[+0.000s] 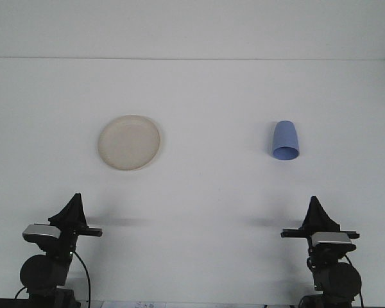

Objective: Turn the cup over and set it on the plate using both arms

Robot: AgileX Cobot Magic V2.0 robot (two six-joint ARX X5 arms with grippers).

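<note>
I'm looking at what reads as a robotics lab bench: a bare white table (pixel 199 205) running back to a plain white wall (pixel 192 29), with only a cream plate (pixel 129 142) and a blue cup (pixel 285 142) staged on it, well apart.

**Colours: blue cup, cream plate, white table**

Cup (pixel 285 142) is plain light blue, periwinkle tone, no pattern; its open end looks slightly deeper blue than the sides. Plate (pixel 129 142) is cream/off-white, plain, with a slightly lighter rim. Table (pixel 199 192) is flat white, unpatterned, with faint grey shadows near the arms. Wall (pixel 192 29) behind is white too, a touch greyer. Left gripper (pixel 71 208) and right gripper (pixel 317 211) are black; each arm carries a silver-grey block and black cable.
</note>
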